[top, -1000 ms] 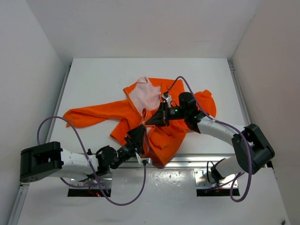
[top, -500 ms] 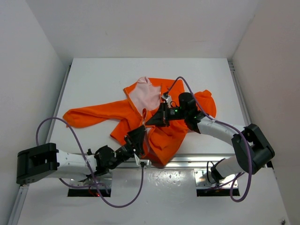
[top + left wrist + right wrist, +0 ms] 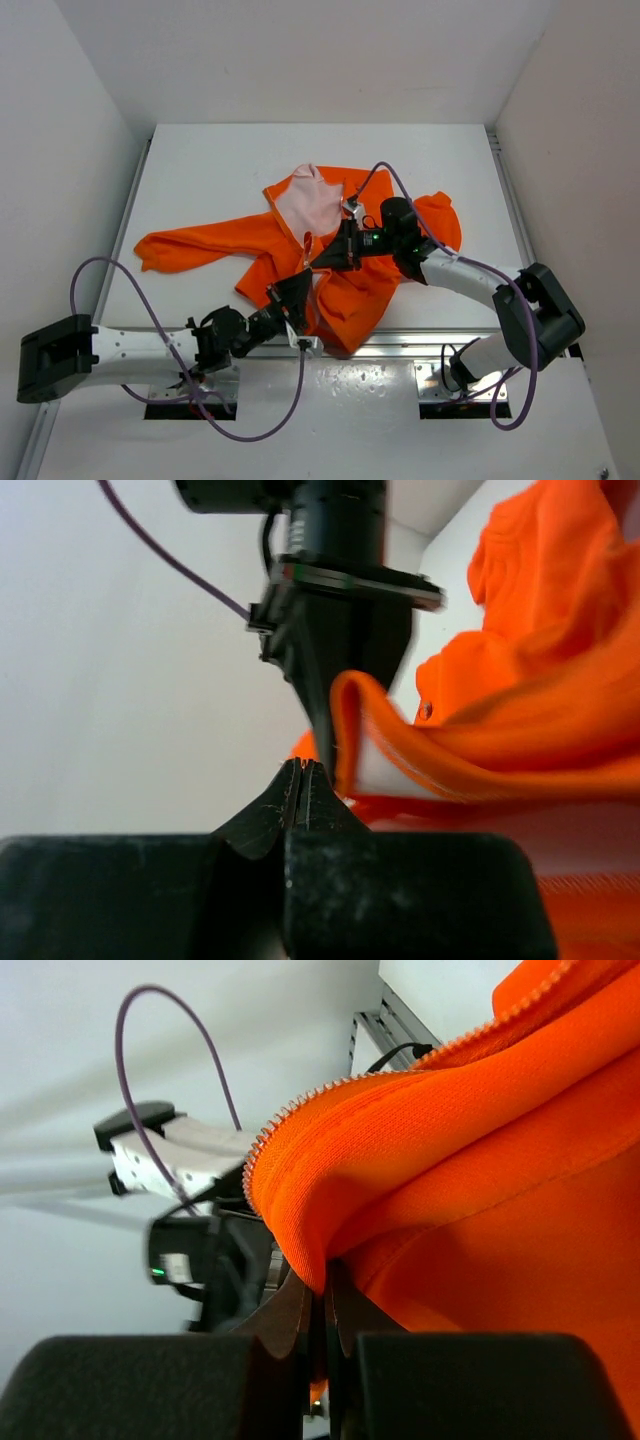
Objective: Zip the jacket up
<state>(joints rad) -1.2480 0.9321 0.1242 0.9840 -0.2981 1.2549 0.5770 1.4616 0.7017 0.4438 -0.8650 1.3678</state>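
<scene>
1. Though only the overhead view shows the whole bright orange fabric jacket [image 3: 262, 240], crumpled mid-frame on the flat white table [image 3: 220, 170] with pale pink lining [image 3: 300, 205] exposed at its top, finger detail is lost there.
2. Right wrist view: the right gripper [image 3: 322, 1305] is clenched on a fold edged with zipper teeth [image 3: 300, 1110].
3. Left wrist view: the left gripper [image 3: 302, 775] has its fingers pressed together beside the hem; I cannot tell whether fabric lies between them.

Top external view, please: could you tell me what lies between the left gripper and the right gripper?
Only an orange fold of the jacket lies between the left gripper and the right gripper, as the top external view shows.
</scene>
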